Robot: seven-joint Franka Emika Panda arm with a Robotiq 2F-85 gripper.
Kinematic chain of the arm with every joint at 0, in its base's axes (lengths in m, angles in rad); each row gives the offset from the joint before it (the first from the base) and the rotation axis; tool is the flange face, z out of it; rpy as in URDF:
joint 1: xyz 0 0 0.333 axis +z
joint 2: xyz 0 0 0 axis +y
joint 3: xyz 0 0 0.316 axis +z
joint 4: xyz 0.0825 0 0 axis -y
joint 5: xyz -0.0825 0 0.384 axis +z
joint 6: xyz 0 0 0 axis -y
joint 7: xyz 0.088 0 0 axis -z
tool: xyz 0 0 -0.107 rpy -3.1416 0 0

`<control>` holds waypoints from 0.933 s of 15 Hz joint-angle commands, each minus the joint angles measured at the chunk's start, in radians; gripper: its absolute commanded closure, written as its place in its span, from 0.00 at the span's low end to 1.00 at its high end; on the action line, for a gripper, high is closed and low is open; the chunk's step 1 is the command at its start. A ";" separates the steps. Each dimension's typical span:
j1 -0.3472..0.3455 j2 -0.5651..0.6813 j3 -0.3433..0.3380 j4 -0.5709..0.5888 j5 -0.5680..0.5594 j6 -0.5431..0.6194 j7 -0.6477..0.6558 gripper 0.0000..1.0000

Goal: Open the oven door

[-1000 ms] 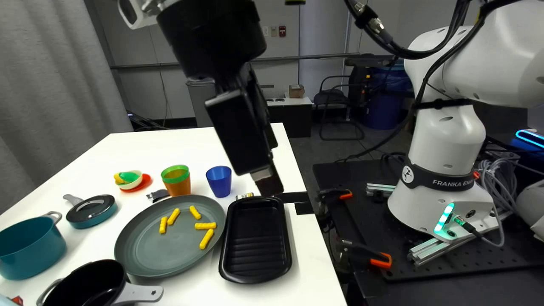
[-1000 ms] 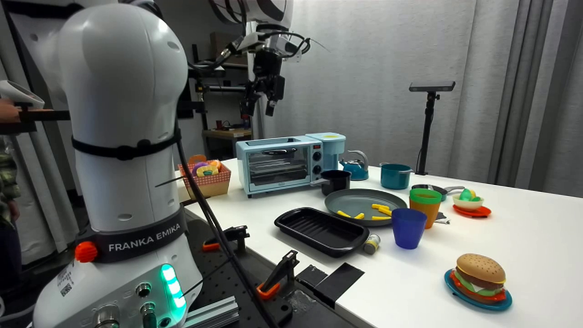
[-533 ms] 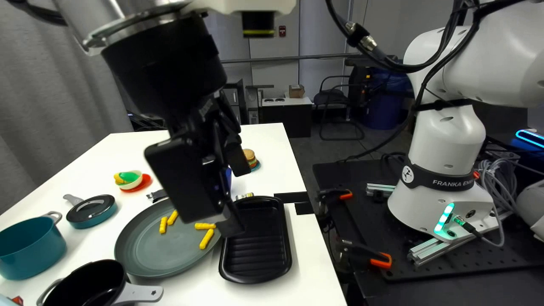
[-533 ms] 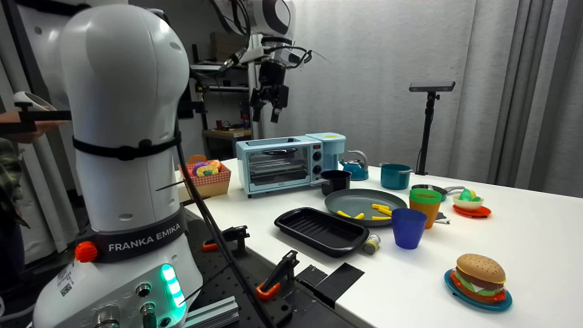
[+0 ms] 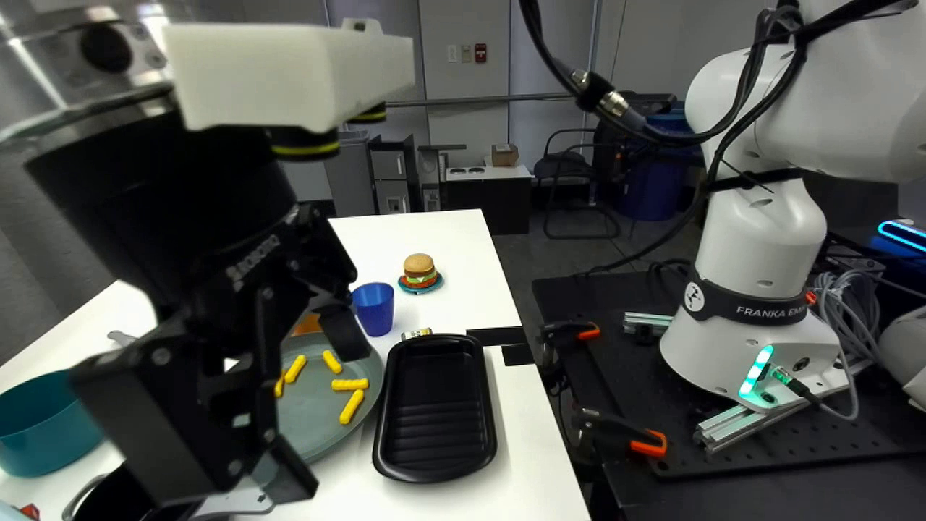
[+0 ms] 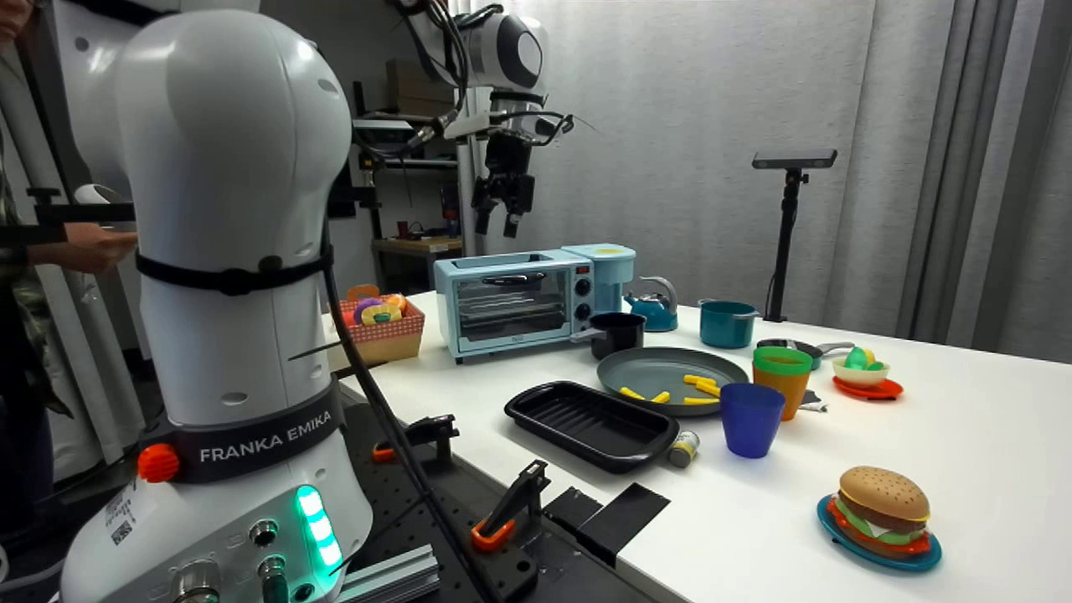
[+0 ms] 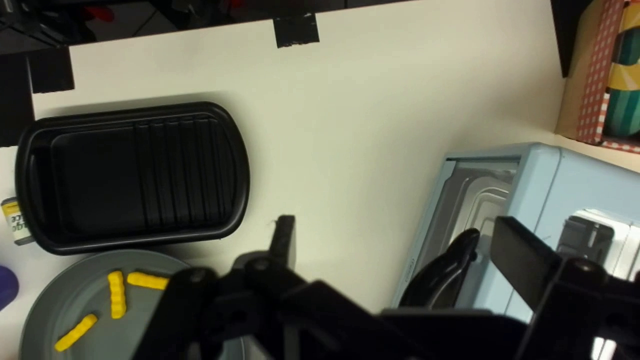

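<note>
A light-blue toaster oven stands at the back of the table in an exterior view. Its glass door is shut, with a black handle along the top. In the wrist view the oven is at the right, seen from above. The curved black handle shows between the spread fingers, nearer the right one, and its lower part is hidden by the gripper. My gripper is open and empty. It hangs above the oven, apart from it, in an exterior view, and it looms large in an exterior view.
A black pot stands by the oven's front right, and a basket of toy food by its left. A black tray, a grey plate with yellow sticks, and a blue cup stand farther forward. A kettle is behind.
My gripper has moved down toward the oven in an exterior view, and leftward, down and closer to the camera in an exterior view. The oven door has not moved.
</note>
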 commanded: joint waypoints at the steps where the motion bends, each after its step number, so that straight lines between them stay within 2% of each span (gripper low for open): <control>1: 0.043 0.097 -0.014 0.118 -0.031 0.005 0.094 0.00; 9: 0.104 0.190 -0.047 0.239 -0.096 -0.005 0.276 0.00; 10: 0.092 0.162 -0.043 0.195 -0.056 0.000 0.216 0.00; 14: 0.101 0.180 -0.048 0.216 -0.070 0.000 0.246 0.00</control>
